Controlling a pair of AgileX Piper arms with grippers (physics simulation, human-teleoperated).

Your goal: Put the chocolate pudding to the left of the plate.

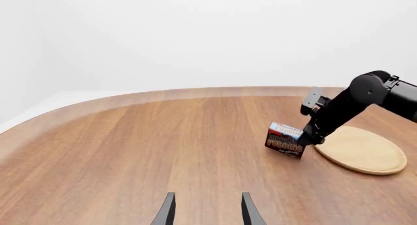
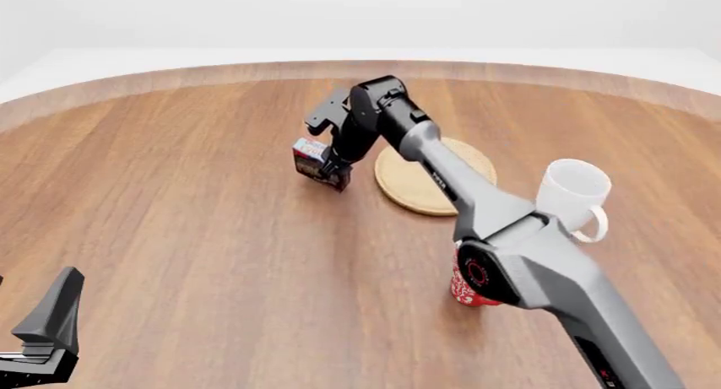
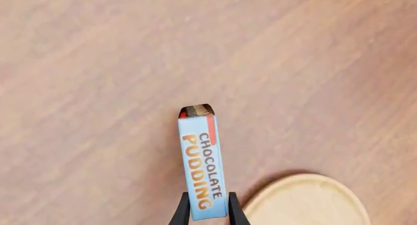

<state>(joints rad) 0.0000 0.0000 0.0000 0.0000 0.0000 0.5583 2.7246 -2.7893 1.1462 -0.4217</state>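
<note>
Two arms share the bench [image 2: 181, 195], and only the right one is at work. Its right pincer [image 3: 206, 213] is clamped on the narrow light-blue top of the chocolate pudding [image 2: 319, 164], a finger on each side of the "CHOCOLATE PUDDING" lettering, so the carton hangs lengthwise below the wrist. In the left wrist view the carton [image 1: 285, 140] is tilted, one low corner near or touching the wood; I cannot tell which. It sits just beside the left edge of the plate [image 2: 397, 186], apart from it, which I judge is why the arm reaches across the wooden disc: the carton is already over its goal spot and mainly needs lowering flat and letting go. A tilted release could tip it.

The left pincer [image 1: 206, 210] hovers low over bare wood, well apart from everything, fingers spread and holding nothing.

The plate carries nothing. A white mug [image 2: 571, 189] stands to its right, and a red patterned mug [image 2: 463, 288] is half hidden behind the right arm; their insides cannot be seen.
</note>
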